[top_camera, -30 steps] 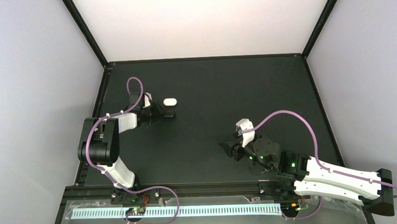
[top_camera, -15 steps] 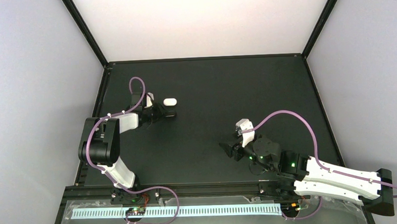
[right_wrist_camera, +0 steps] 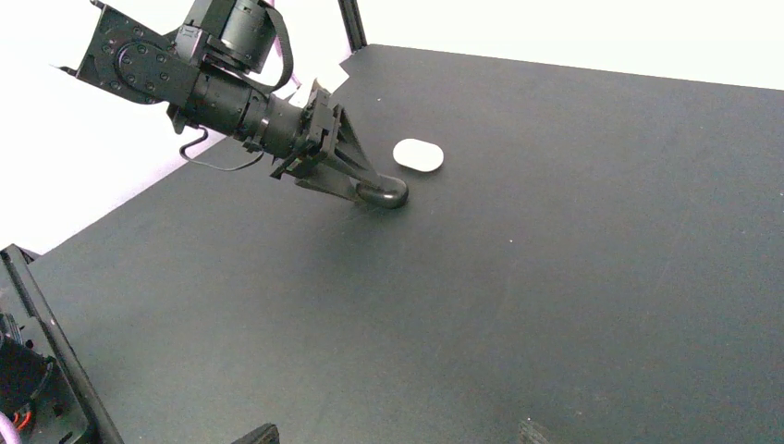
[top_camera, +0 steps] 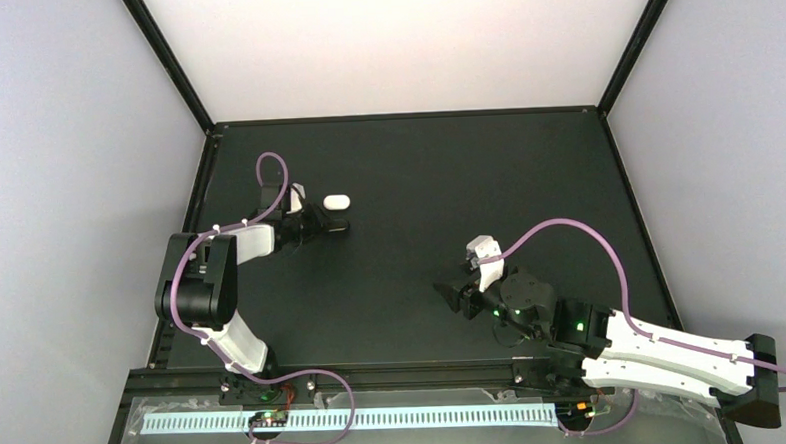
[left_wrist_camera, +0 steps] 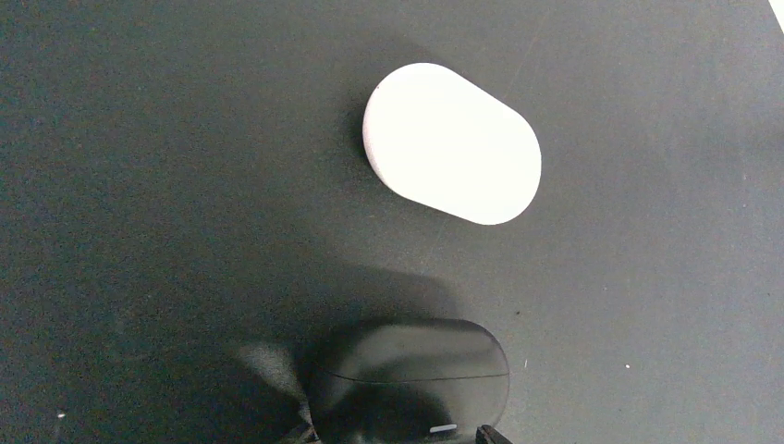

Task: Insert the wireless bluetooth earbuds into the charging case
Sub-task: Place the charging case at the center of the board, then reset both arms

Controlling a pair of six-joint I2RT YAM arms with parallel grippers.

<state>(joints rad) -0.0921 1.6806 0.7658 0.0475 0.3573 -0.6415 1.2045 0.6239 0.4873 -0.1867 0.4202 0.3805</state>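
Lying beside the black oval case [left_wrist_camera: 411, 379] pinched by left jaws, the white pill-shaped case [left_wrist_camera: 452, 142] is seen far from spread right jaws.

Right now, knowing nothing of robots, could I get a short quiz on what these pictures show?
1. True or false: the white pill-shaped case touches the black oval case.
2. Fill in: the jaws of the right tool stand ___, with nothing between them.
3. Which tool grips the black oval case? A) the left tool B) the right tool C) neither

Key: 1. False, a strip of table shows between them. 2. Open. 3. A.
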